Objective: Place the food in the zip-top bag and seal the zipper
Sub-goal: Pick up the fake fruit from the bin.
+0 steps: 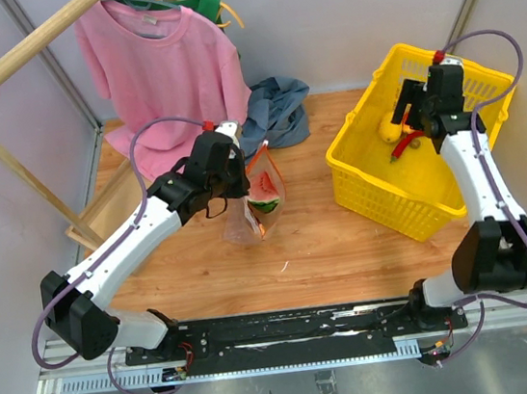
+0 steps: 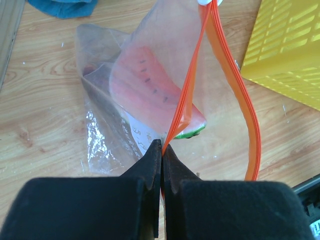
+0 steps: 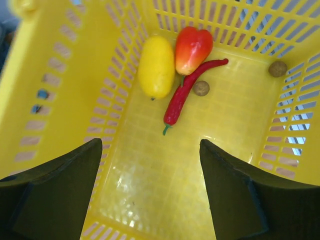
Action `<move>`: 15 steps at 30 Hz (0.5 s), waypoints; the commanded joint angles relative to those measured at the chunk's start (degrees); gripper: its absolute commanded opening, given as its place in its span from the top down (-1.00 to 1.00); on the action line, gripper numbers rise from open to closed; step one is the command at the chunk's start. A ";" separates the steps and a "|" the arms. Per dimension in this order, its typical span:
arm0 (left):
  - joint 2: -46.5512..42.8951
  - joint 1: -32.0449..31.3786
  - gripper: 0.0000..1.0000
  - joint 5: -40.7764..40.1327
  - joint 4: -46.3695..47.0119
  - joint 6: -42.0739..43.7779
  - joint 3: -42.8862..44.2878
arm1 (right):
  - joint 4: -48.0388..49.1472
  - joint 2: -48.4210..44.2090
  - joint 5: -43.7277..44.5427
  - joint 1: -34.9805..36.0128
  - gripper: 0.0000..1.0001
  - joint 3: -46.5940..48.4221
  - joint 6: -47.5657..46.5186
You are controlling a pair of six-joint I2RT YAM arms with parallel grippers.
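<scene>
The top of the zipper (image 2: 240, 95) is cut off by the upper edge of the left wrist view, and only a bit of its white slider (image 2: 205, 2) shows there. Inside the zip-top bag (image 2: 145, 55), just ahead of the left claw (image 2: 161, 147), a dark long shape (image 2: 97, 85) lies to the left of the watermelon slice (image 2: 150, 87). Through the crinkled plastic I cannot tell what it is. The white label (image 2: 137, 134) is partly covered too.

The left claw is closed and pinches the orange-red zipper strip at the bag's mouth. The other side of the strip bows away to the right, so the mouth stands open. The bag rests on the desk (image 2: 40, 130).

The right claw (image 3: 150, 150) has its fingers spread wide and holds nothing. It hangs over the yellow basket (image 3: 60, 60). Ahead of it, on the basket floor, lie the yellow fruit (image 3: 156, 65) and the red pepper-like piece (image 3: 192, 47) just beside it. The thin red chili (image 3: 187, 92) lies slantwise, nearer to the claw. Two small brown balls (image 3: 201, 88) lie near; what they are is unclear.
</scene>
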 commanded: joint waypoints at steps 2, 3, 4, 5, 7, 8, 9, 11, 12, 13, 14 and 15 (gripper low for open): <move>-1.30 0.31 0.99 0.63 2.02 2.49 2.29 | 6.04 6.95 -9.23 -6.21 -0.58 -0.31 4.70; -1.19 0.27 0.99 0.60 2.03 2.64 2.32 | 6.98 8.30 -9.41 -6.71 -0.58 -0.20 5.10; -1.04 0.28 0.99 0.59 1.99 2.78 2.38 | 7.85 9.82 -9.59 -7.31 -0.58 -0.13 5.56; -0.92 0.28 0.99 0.59 2.02 2.85 2.37 | 8.89 11.37 -9.80 -7.88 -0.58 0.03 5.95; -0.57 0.31 0.99 0.99 1.88 2.88 2.67 | 11.80 14.98 -11.10 -9.05 -0.58 0.03 6.49; -0.49 0.31 0.99 1.21 1.79 2.87 2.71 | 13.82 16.35 -12.35 -9.41 -0.58 -0.12 6.79; -0.55 0.31 0.99 1.44 1.77 2.92 2.82 | 15.87 17.79 -13.25 -9.62 -0.58 -0.32 7.05; -0.62 0.30 0.99 1.63 1.76 2.79 2.79 | 19.21 20.00 -13.71 -9.77 -0.57 -0.72 8.07; -0.63 0.31 0.99 1.68 1.65 2.89 2.79 | 20.77 20.94 -13.72 -9.83 -0.57 -0.97 8.66; -0.63 0.31 0.99 1.61 1.53 2.87 2.95 | 22.35 21.74 -13.64 -9.82 -0.57 -1.19 9.34; -0.63 0.31 0.99 1.44 1.43 2.86 3.01 | 24.24 22.80 -13.88 -9.82 -0.57 -1.19 9.97; -0.55 0.29 0.99 1.39 1.34 2.80 3.05 | 25.22 23.91 -14.23 -9.82 -0.57 -0.83 10.53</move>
